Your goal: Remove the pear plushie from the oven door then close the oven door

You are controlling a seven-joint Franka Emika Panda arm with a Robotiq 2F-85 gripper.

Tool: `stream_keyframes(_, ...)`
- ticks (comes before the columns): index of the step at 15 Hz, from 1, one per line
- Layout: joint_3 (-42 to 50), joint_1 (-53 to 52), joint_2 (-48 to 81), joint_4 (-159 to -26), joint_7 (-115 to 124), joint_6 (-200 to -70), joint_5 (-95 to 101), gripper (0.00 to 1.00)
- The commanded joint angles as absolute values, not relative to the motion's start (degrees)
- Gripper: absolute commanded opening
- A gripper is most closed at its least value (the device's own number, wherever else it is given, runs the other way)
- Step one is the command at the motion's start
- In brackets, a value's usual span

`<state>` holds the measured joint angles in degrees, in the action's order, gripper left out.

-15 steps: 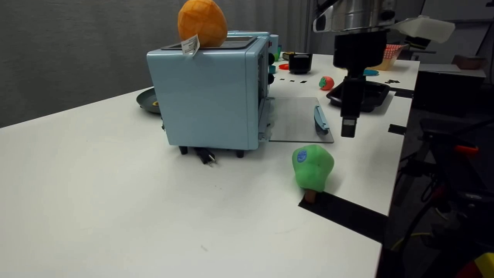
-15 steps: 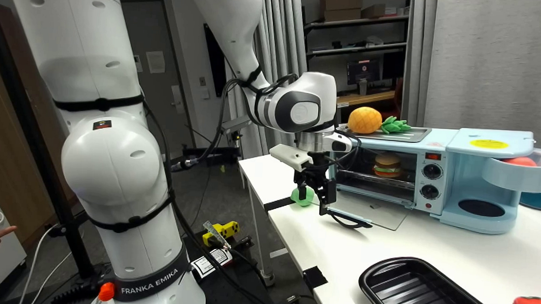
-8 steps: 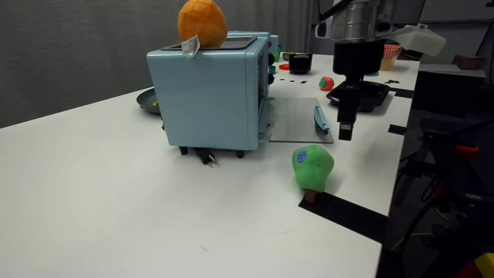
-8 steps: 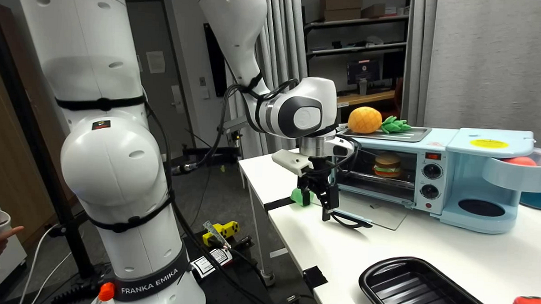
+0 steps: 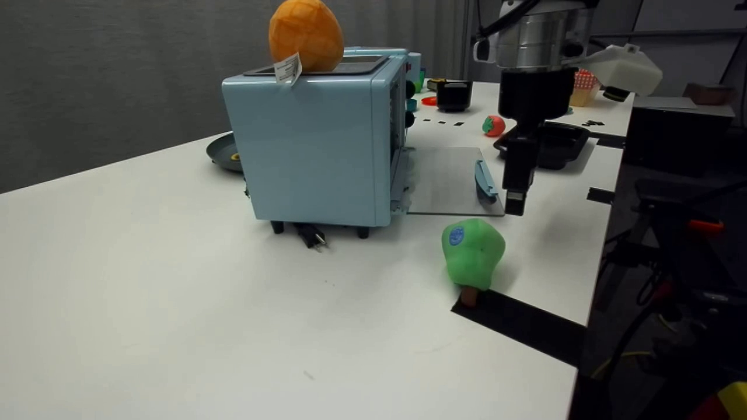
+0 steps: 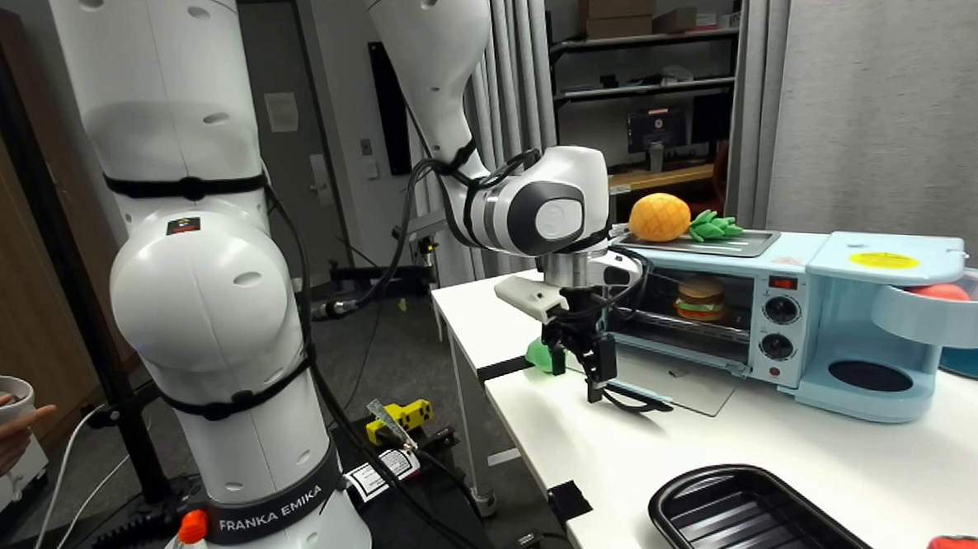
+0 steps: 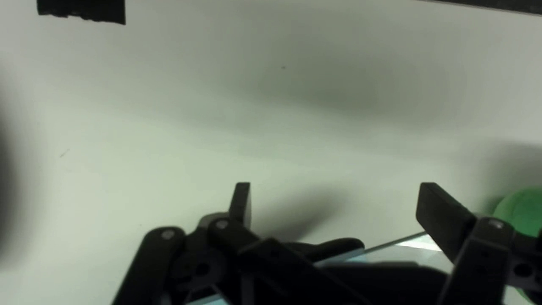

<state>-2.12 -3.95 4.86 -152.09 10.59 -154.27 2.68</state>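
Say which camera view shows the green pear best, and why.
Best in an exterior view: nothing covers the pear. Where the gripper overlaps it in an exterior view, part is hidden; the wrist view catches only part at the right edge.

The pincer (image 7: 334, 190) gapes above desk (image 7: 148, 127) and oven door (image 7: 417, 253), partly hiding the green pear plushie (image 7: 523, 212) at far right.

Pear (image 5: 471, 254): matt plush cloth. Oven door (image 5: 443, 181): smooth, glassy. Oven (image 5: 309, 151): smooth, low sheen, like painted metal. Ribbed pan (image 6: 775, 526): glossy. Table (image 5: 222, 326): smooth, satin, lightly scuffed. Wrist collar (image 5: 531, 41): bare shiny metal. Tag (image 5: 289, 69): papery. Curtain (image 6: 900, 119): matt woven cloth.
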Motion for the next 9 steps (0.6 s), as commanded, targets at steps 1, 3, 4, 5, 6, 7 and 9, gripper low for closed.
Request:
stream_keyframes(1,-0.9,-4.1,6.4,-150.9,14.7,-156.9,6.3,1.0)
stream_keyframes(3,-0.6,-4.2,6.4,-151.0,16.4,-157.2,7.7,1.0)
stream_keyframes(4,-0.6,-4.2,6.3,-151.0,17.1,-157.2,8.1,1.0)
stream_keyframes(5,-0.6,-4.2,6.1,-151.2,17.6,-157.3,8.2,1.0)
stream_keyframes(6,-0.6,-4.2,6.0,-151.2,18.1,-157.4,8.4,1.0)
stream_keyframes(7,-0.7,-4.2,6.1,-151.3,18.5,-157.6,8.4,1.0)
stream_keyframes(9,0.0,-4.7,6.4,-151.2,21.9,-157.9,11.3,1.0)
